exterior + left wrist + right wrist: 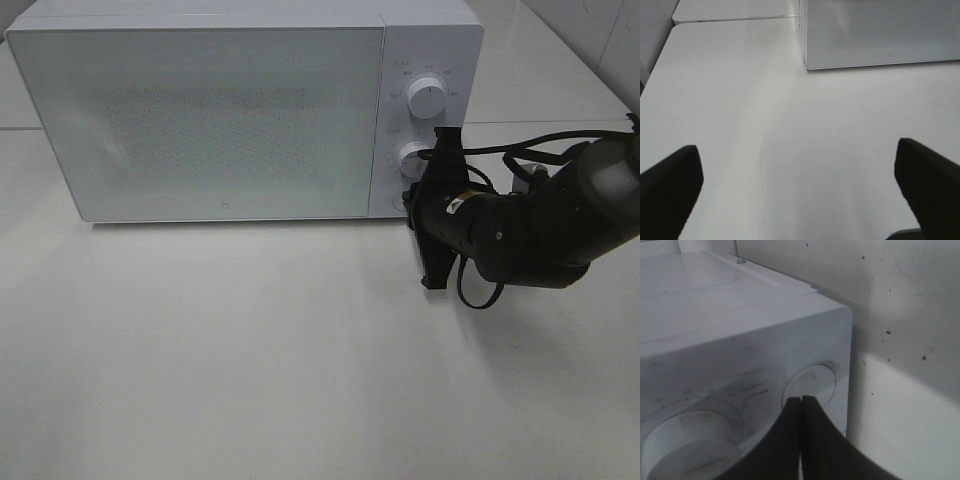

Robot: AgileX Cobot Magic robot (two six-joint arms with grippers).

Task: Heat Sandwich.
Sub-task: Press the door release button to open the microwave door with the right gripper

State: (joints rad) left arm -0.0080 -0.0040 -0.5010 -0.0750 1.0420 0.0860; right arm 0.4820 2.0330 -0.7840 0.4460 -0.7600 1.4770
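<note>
Right hand [801, 400], pressed shut, sits at the round white button [812, 381] low on the right panel of the boxy white microwave [200, 120]; left hand [800, 187] gapes open.

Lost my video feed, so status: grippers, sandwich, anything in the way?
Left gripper open over the table. Right gripper shut, tips at round button on microwave. Sandwich not in view; door closed. No obstruction seen.
</note>
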